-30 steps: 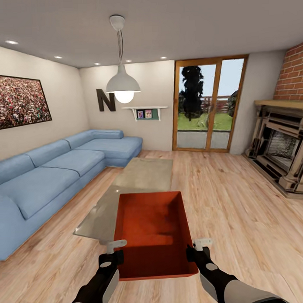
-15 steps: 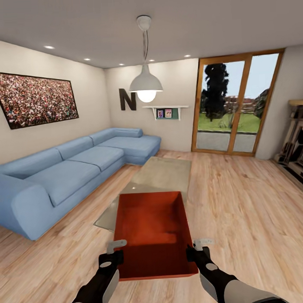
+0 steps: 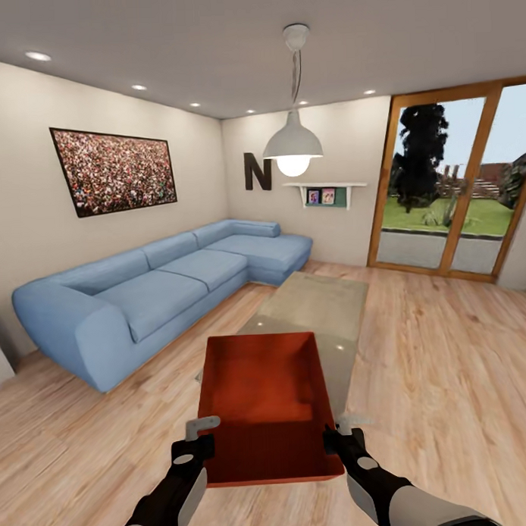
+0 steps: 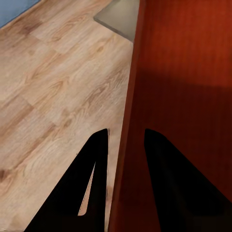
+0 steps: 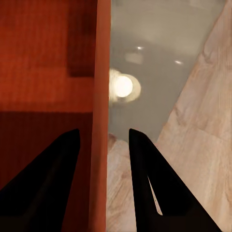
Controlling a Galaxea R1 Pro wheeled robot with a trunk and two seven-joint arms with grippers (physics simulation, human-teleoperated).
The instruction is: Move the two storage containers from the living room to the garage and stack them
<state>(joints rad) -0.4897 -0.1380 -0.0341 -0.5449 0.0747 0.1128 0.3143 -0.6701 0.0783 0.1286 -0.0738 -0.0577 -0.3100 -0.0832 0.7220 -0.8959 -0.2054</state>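
Head view is swinging left, the blue sofa sliding toward centre, while the left gripper at 7 o'clock and right gripper at 5 are pinching the storage container's side walls, suggesting departure for the garage.

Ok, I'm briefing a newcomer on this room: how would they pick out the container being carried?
Start at the long blue corner sofa, then the glass coffee table beside it. In front of that table, the storage container is an orange-red open-topped bin, held between the left gripper and right gripper.
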